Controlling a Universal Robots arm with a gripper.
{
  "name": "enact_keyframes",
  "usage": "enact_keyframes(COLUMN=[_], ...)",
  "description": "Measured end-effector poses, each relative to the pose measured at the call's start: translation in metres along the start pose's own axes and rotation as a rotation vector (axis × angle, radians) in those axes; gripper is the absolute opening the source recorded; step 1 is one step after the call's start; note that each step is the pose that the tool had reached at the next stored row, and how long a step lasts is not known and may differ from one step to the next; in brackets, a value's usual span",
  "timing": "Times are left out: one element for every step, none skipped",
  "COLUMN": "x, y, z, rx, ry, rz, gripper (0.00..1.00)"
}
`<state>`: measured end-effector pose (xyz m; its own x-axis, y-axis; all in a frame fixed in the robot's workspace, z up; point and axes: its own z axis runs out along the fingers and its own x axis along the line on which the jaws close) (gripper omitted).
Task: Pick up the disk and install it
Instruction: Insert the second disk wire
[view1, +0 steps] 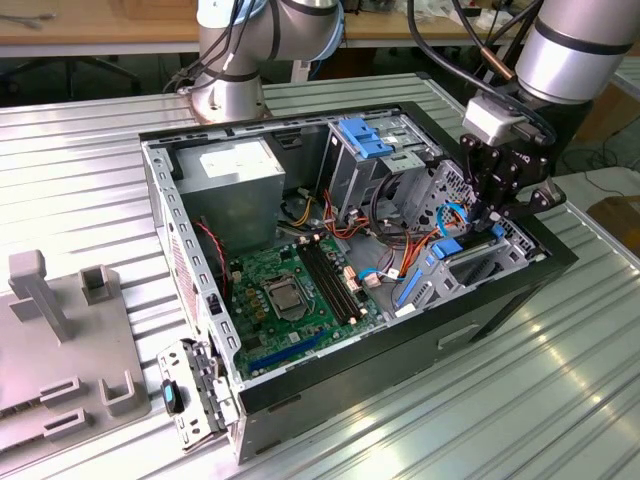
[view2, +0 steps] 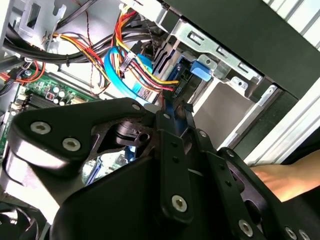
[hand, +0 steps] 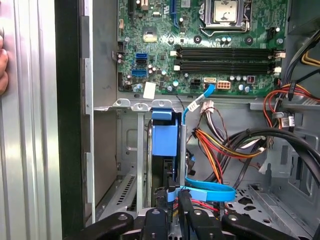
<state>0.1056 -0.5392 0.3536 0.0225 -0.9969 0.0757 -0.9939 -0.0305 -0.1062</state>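
The disk (hand: 164, 142) stands on edge in the metal drive bay (hand: 127, 107) at the case's front corner, dark body in a bright blue carrier, one blue end tab (view2: 199, 69) against the bay frame. My gripper (hand: 176, 194) reaches into the case from above and is shut on the disk's near edge, one black finger on each flat side. In the exterior view the gripper (view1: 487, 215) hangs over the bay on the exterior view's right. A thin blue cable (hand: 210, 189) loops just past the fingers.
The open computer case (view1: 190, 140) lies on a ribbed metal table. Inside are the green motherboard (view1: 285, 290), a grey power supply (view1: 238, 170), a blue-topped drive cage (view1: 362, 135) and bundled wires (hand: 225, 145). A person's hand (view2: 280, 180) rests outside the case wall. Grey fixtures (view1: 60, 340) stand at the left.
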Motion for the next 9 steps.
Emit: enact_keyframes(x=[0.0000, 0.0000, 0.0000, 0.0000, 0.0000, 0.0001, 0.0001, 0.0001, 0.0001], y=[-0.0003, -0.0007, -0.0014, -0.0025, -0.0038, -0.0053, -0.0061, -0.0069, -0.0072], z=[0.0001, 0.0002, 0.0002, 0.0004, 0.0006, 0.0007, 0.0008, 0.0006, 0.0004], rx=[-0.0057, -0.0079, -0.0098, -0.0135, -0.0164, -0.0200, -0.0230, -0.0286, -0.0346], ry=[0.0001, 0.0015, 0.0035, 0.0047, 0.0052, 0.0059, 0.0061, 0.0064, 0.0066], rz=[0.000, 0.001, 0.002, 0.002, 0.004, 0.007, 0.010, 0.012, 0.015], gripper=[0.24, 0.24, 0.24, 0.24, 0.24, 0.24, 0.24, 0.24, 0.24])
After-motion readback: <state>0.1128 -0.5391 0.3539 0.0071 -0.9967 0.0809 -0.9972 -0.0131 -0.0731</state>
